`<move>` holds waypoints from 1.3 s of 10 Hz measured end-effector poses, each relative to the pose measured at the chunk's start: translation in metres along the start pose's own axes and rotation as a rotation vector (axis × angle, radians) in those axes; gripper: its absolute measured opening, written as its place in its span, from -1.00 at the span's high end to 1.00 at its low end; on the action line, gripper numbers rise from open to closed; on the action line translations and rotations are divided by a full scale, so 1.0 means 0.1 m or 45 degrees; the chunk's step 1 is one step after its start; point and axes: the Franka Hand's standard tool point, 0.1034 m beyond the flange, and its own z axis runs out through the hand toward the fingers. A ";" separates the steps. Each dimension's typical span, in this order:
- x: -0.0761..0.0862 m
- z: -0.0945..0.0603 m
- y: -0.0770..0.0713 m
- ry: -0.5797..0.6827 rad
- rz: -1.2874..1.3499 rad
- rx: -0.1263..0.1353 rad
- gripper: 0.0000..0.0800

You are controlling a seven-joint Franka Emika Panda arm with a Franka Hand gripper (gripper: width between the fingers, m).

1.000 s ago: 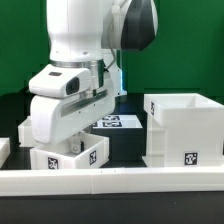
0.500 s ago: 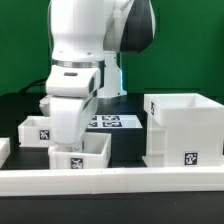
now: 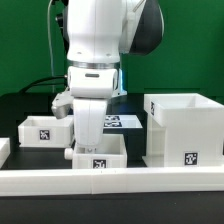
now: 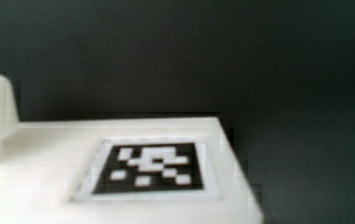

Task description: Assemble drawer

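the arm is standing over the middle of the black table (image 3: 136, 148), and its gripper (image 3: 90, 139) is reaching straight down into a small open white drawer box (image 3: 113, 157). the fingers are dipping behind the box's front wall towards the exterior view's left side of the box, so the box is lying directly under and around them. whether the jaws are spread or pinching a wall is something i cannot tell, since the wide white hand is hiding the tips. the box is sitting upright and level, with a black-and-white tag (image 3: 98, 163) facing the camera, just behind the long white front rail (image 3: 160, 181).

a second small box (image 3: 42, 130) is resting near it on the exterior view's left. the larger open drawer cabinet (image 3: 185, 125) is standing on the exterior view's right, close beside the gripped-at box but apart from it. the marker board (image 3: 127, 122) is lying flat behind them.

in the wrist view, a blurred white face (image 4: 41, 150) carrying a marker tag (image 4: 151, 168) is filling the near part of the picture against the dark table.
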 end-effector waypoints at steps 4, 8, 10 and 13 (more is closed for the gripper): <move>0.15 0.01 0.01 -0.003 -0.059 0.005 0.90; 0.28 -0.01 0.08 -0.010 -0.128 -0.080 0.90; 0.27 -0.01 0.07 -0.010 -0.124 -0.075 0.90; 0.42 -0.02 0.11 -0.021 -0.125 -0.062 0.90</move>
